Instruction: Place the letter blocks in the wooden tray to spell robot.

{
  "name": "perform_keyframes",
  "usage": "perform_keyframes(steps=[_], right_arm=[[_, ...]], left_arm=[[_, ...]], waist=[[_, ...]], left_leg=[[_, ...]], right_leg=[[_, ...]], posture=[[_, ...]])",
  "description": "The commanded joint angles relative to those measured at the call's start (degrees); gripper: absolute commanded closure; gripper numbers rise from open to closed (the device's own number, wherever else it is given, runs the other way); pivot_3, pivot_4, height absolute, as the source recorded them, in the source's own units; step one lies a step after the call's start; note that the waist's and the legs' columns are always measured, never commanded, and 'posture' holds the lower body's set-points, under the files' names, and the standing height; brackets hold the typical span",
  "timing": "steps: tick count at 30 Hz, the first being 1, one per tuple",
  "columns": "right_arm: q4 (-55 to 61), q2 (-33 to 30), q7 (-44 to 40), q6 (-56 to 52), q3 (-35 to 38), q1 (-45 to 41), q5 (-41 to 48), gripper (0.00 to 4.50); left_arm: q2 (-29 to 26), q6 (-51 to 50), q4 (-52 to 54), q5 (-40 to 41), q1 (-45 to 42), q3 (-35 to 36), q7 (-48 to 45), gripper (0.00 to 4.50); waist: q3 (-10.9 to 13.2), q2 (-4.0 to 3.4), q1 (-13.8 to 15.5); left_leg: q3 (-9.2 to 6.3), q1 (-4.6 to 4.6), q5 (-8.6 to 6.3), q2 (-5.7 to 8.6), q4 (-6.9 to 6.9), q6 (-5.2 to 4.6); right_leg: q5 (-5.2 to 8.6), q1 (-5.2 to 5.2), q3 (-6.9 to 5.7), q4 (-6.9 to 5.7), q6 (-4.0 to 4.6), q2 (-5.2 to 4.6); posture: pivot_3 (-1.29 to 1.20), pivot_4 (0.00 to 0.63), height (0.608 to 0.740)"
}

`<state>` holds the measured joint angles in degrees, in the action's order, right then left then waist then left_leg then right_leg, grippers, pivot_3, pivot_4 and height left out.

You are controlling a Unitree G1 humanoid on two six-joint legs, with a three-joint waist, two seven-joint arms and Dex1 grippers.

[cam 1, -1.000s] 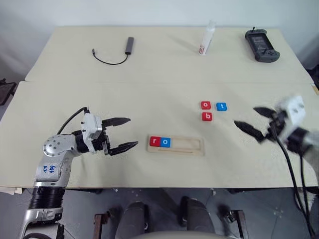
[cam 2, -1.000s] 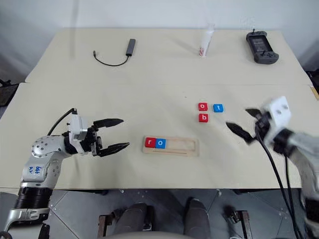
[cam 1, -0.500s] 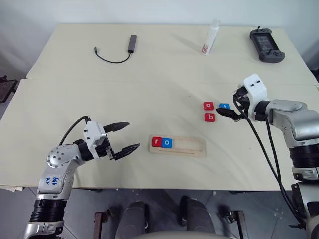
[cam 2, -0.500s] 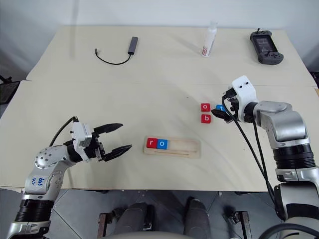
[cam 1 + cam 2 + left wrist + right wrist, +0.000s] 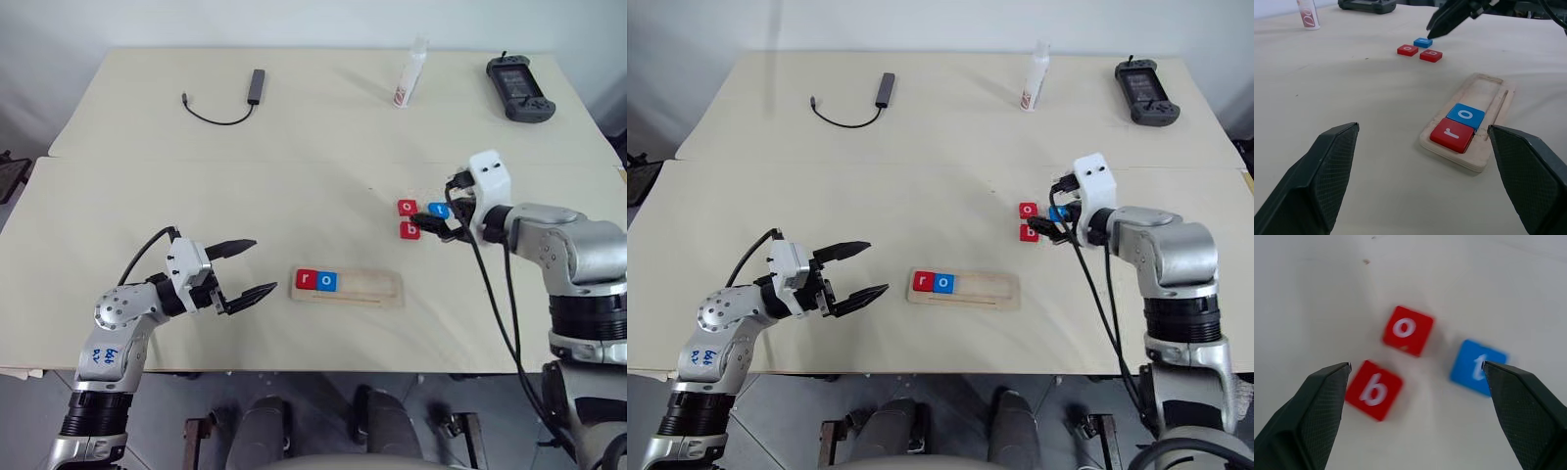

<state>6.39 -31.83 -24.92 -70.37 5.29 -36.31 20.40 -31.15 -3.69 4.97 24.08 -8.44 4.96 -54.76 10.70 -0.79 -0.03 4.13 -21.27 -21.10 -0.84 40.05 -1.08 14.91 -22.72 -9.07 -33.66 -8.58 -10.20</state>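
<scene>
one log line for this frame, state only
tray: r, o seated | loose: o, b, t | right gripper: open, over loose blocks | left gripper: open, idle

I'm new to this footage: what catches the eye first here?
The right gripper, open, hovers over three loose blocks, red o, red b and blue t. Nearer the robot, the tray already holds red r and blue o at its left end.

A lab: bare beige table [image 5: 294,147], plain white wall [image 5: 294,20].
</scene>
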Motion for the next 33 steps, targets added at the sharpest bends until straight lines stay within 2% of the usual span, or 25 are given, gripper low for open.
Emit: perform_keyframes(steps=[1,9,10,11,13,19,24,28,33], right_arm=[[4.72,3.03,4.92,-4.08,2.47,0.73,-0.31,0.0],[5.71,12.38,14.3,-4.1,3.5,1.7,-3.54,0.0],[5.85,12.67,14.89,-3.63,3.24,2.02,-3.96,0.38],[5.96,12.83,15.24,-3.35,3.03,2.24,-4.26,0.41],[6.16,12.94,15.51,-2.97,2.61,2.61,-4.57,0.95],[8.48,12.49,15.91,-4.07,3.4,2.91,-4.49,2.93],[15.6,10.51,15.94,-7.91,6.48,5.4,-4.08,2.93],[26.35,9.25,15.65,-14.8,11.39,10.7,-3.76,2.93],[39.64,12.83,16.33,-22.01,16.13,18.58,-3.78,2.93]], left_arm=[[0.0,0.78,1.18,-0.25,-0.18,-0.52,-0.4,0.04],[-0.86,1.59,1.48,-0.76,-0.59,-1.32,-1.28,0.04],[-0.94,1.61,1.63,-0.73,-0.46,-1.5,-1.54,0.0],[-0.98,1.63,1.73,-0.73,-0.37,-1.61,-1.73,0.0],[-0.96,1.68,1.91,-0.77,-0.2,-1.86,-2.11,0.0],[0.27,3.46,0.83,-1.99,-1.58,-3.81,-2.7,0.0],[1.66,4.74,-2.02,-2.53,-4.1,-5.75,-3.97,0.0],[2.63,4.87,-4.36,-2.37,-5.99,-7.91,-6.28,0.0],[3.95,5.31,-7.85,-2.46,-8.77,-9.79,-9.16,0.0]], waist=[[0.01,-0.02,-0.03],[0.0,-0.02,-0.24],[0.0,-0.02,-0.25],[0.0,-0.02,-0.24],[0.0,-0.02,-0.24],[0.0,-0.02,-0.26],[0.0,-0.03,-0.06],[0.0,-0.03,0.0],[-0.01,-0.03,-0.03]], left_leg=[[0.0,0.0,0.0,0.0,0.0,0.0],[0.05,0.04,0.0,-0.02,-0.01,0.02],[0.05,0.05,0.0,-0.02,-0.01,0.02],[0.06,0.05,0.0,-0.02,-0.01,0.02],[0.06,0.05,0.0,-0.02,-0.01,0.02],[0.07,0.06,0.0,-0.02,-0.03,0.02],[0.06,0.04,0.0,-0.01,-0.02,0.02],[0.04,0.02,-0.01,0.0,-0.1,0.02],[0.05,0.02,-0.01,-0.01,-0.09,0.02]], right_leg=[[0.0,0.0,-0.01,-0.01,0.0,0.0],[0.0,-0.03,0.06,-0.04,0.0,0.04],[0.0,-0.03,0.06,-0.04,0.0,0.04],[0.0,-0.03,0.06,-0.04,0.0,0.05],[0.0,-0.03,0.07,-0.04,0.0,0.05],[0.0,-0.04,0.07,-0.04,0.0,0.05],[0.0,-0.04,0.06,-0.03,0.0,0.05],[0.0,-0.04,0.03,0.03,0.0,0.05],[0.0,-0.05,0.06,0.03,0.0,0.05]], posture=[[0.0,0.15,0.74],[0.0,0.15,0.74],[0.0,0.15,0.74],[0.0,0.15,0.74],[0.0,0.15,0.74],[0.0,0.15,0.74],[0.0,0.15,0.74],[0.0,0.15,0.74],[0.0,0.15,0.74]])
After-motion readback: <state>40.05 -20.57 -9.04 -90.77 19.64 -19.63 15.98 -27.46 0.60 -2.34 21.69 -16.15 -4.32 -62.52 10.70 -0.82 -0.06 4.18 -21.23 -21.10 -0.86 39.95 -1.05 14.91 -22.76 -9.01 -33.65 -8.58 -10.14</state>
